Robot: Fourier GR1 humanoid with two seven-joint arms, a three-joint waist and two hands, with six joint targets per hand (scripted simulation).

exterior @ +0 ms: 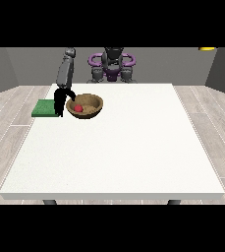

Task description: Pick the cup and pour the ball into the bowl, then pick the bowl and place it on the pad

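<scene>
The red ball [78, 108] already lies in the wooden bowl [91, 112], near the tabletop's [114, 152] far left corner; the yellow cup is partly visible at the view's top right edge. The hand at the view's left [61, 102] hangs between bowl and green pad [44, 108], finger posture indiscernible. Judged remaining: carrying the bowl onto the pad.

A round brown wooden bowl [85, 106] sits upright in the upper left of the frame, holding 1 small red ball [77, 108]. Just left lies a flat green square pad [44, 108].
</scene>
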